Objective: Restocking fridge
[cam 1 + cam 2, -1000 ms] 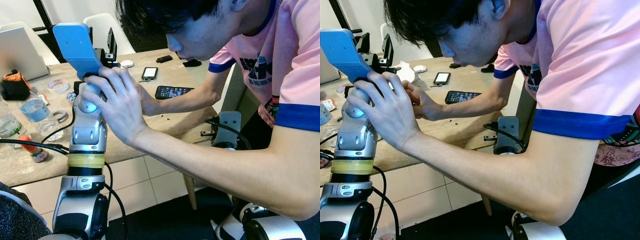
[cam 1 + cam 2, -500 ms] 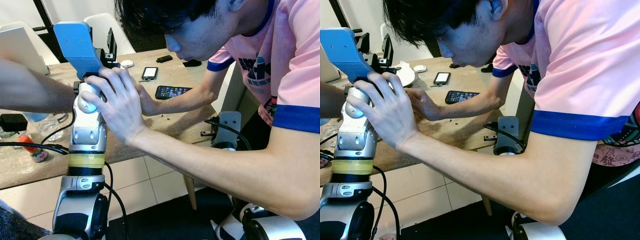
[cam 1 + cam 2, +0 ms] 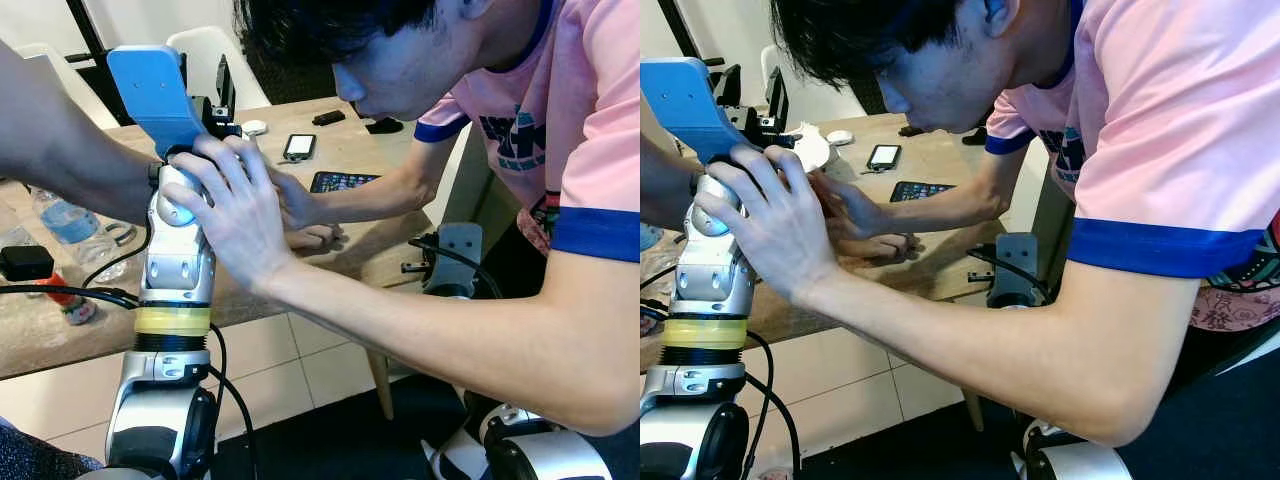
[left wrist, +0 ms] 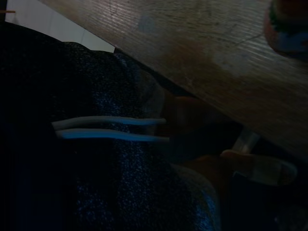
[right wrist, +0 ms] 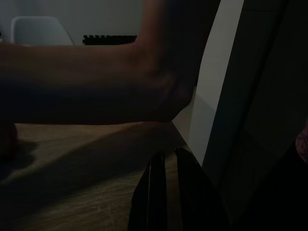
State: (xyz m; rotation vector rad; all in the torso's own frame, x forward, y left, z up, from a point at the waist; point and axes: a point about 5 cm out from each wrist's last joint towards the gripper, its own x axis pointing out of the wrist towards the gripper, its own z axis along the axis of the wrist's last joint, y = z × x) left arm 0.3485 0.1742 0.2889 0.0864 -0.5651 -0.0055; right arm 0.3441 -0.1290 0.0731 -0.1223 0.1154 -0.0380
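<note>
Nearest the camera: left arm [image 3: 175, 270] raised, a person's hand [image 3: 230, 215] gripping its wrist, jaws unreadable | right jaws [image 5: 166, 192] close together over desk [image 3: 60, 335] edge | farther: water bottle [image 3: 72, 225], two phones [image 3: 340, 181] on desk

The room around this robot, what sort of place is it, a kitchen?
Probably a workroom or dining area, not a kitchen. A person's hand grips the robot's raised silver left arm beside a cluttered pale wooden table holding two black smartphones and a clear plastic water bottle, with white chairs behind it.
</note>
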